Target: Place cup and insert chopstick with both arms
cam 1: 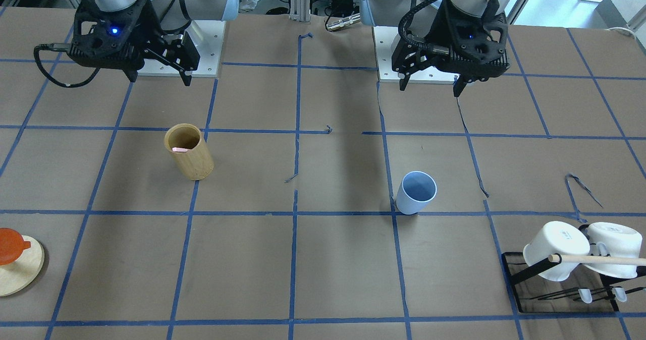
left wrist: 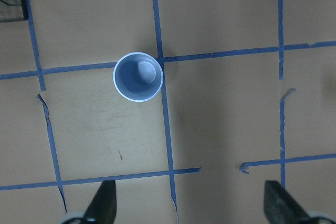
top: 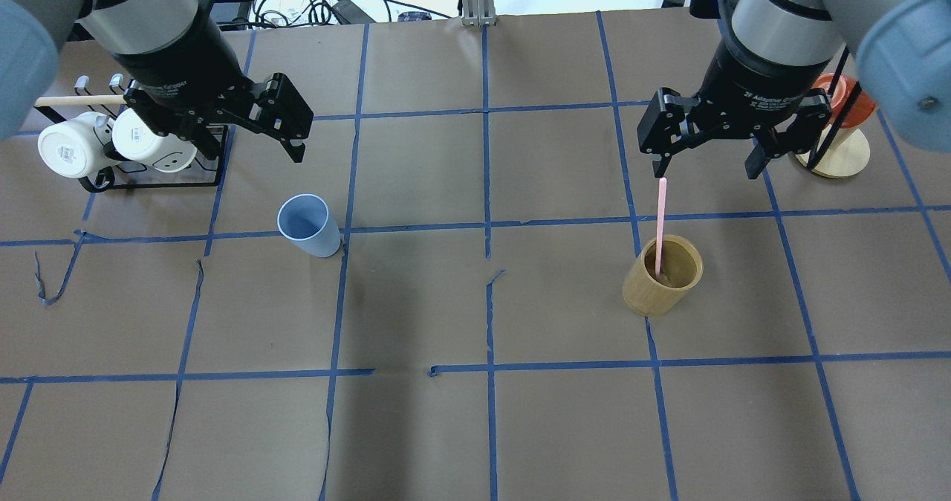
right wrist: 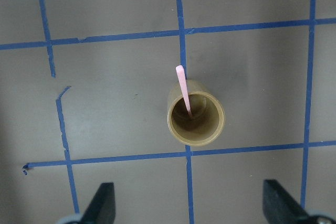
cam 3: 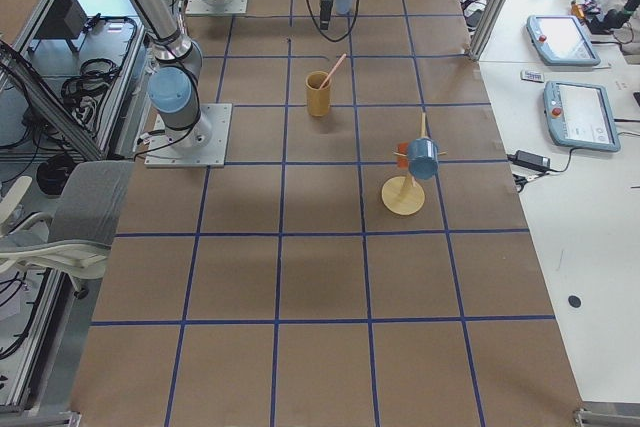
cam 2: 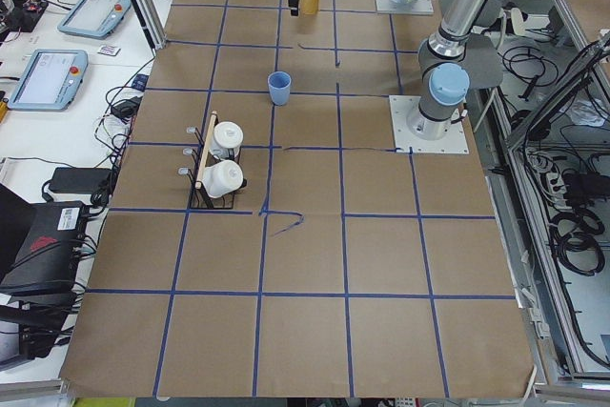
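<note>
Blue cup (top: 306, 226) stands upright on the counter (top: 475, 427), left of centre in the overhead view, mouth up, nothing in it. It sits beside a crossing of blue tape lines (top: 416, 228).

Left jaws: spread wide, holding nothing, hanging above the counter up and left of the cup in the overhead view, well apart from it. In the left wrist view both tips show at the bottom edge and the cup sits upper-left of centre.

Bamboo holder (top: 663, 275) stands upright, right of centre in the overhead view. Pink chopstick (top: 660, 222) is inside it, lower end at the bottom of the holder, upper end sticking out and leaning over the rim toward the top of the frame.

Right jaws: spread wide, holding nothing, above the chopstick's top end in the overhead view, not touching it.

Black rack (top: 156, 181) with two white mugs (top: 67, 150) sits upper left; wooden stand (top: 836, 157) upper right.
</note>
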Robot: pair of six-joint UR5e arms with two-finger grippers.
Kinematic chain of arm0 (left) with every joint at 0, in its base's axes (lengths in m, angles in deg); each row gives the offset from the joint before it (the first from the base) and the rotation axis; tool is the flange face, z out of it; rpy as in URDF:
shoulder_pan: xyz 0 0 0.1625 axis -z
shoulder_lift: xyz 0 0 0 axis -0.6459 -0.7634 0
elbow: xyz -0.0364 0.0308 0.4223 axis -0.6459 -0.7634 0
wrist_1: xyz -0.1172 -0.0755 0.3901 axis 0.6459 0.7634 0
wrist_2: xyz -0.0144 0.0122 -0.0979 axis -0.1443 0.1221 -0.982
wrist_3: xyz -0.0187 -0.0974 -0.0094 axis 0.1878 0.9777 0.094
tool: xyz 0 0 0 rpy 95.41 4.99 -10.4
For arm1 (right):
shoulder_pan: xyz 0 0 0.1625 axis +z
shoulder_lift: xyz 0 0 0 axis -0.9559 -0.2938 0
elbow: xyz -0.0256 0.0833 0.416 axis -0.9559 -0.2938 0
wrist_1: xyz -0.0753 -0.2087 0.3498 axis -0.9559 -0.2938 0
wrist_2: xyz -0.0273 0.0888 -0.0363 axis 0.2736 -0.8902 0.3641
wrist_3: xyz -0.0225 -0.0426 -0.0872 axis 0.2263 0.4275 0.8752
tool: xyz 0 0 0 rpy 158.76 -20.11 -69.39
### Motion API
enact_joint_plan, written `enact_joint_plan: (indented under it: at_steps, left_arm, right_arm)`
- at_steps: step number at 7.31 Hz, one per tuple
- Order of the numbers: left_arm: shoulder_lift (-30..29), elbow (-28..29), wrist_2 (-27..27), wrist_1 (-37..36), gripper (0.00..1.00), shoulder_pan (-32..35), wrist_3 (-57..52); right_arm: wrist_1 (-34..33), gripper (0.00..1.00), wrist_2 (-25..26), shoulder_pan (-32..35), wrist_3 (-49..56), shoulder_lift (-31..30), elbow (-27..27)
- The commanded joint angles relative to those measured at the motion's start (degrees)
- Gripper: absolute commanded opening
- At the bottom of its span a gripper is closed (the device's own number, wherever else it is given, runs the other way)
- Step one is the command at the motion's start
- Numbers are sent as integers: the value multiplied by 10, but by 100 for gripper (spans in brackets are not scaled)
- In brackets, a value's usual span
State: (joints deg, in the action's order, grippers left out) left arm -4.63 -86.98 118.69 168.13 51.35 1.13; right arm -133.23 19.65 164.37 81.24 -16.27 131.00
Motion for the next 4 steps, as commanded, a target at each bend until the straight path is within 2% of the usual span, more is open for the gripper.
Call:
enact_joint_plan:
  at_steps: [1,4]
  left_arm:
    - [0,1,1,-1,100,0,0]
    - [0,0,1,-1,100,-4,-1]
  right_arm:
    - [-1,100,-1,0,0,0,0]
    - [-2,100,-4,0,-2,0,0]
